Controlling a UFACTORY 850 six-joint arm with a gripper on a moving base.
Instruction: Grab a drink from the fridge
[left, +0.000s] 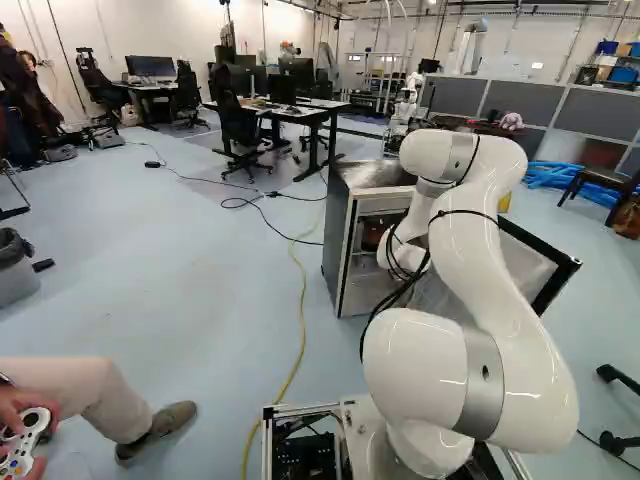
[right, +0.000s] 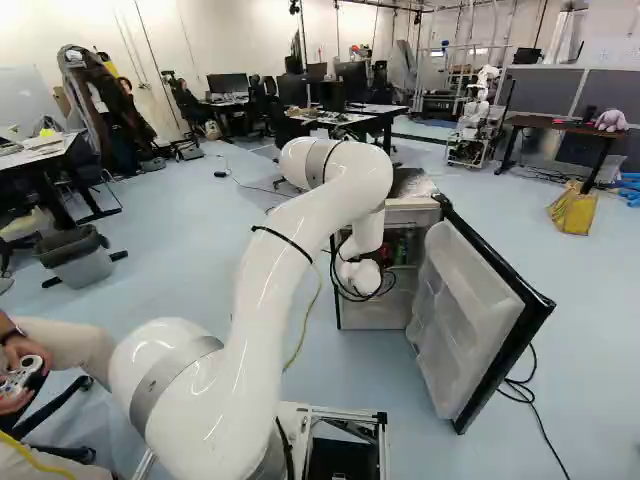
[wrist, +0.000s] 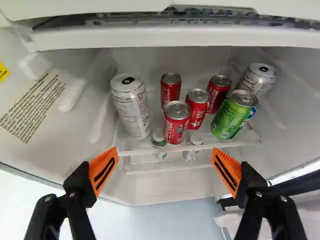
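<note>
The fridge stands with its door swung out to the right, and the arm's wrist reaches its opening; the gripper itself is hidden in both base views. In the wrist view the gripper is open, nothing between its orange pads. Ahead of it, on the shelf, are a front red can, a red can beside it, and two more red cans farther back. A tall white can stands at one side, a green can and another white can at the other.
Two small bottles show below the front shelf edge. A white ledge crosses above the cans, and the fridge's side walls flank the gripper. Another robot and desks stand behind the fridge. A seated person's leg is at the left base view's near left.
</note>
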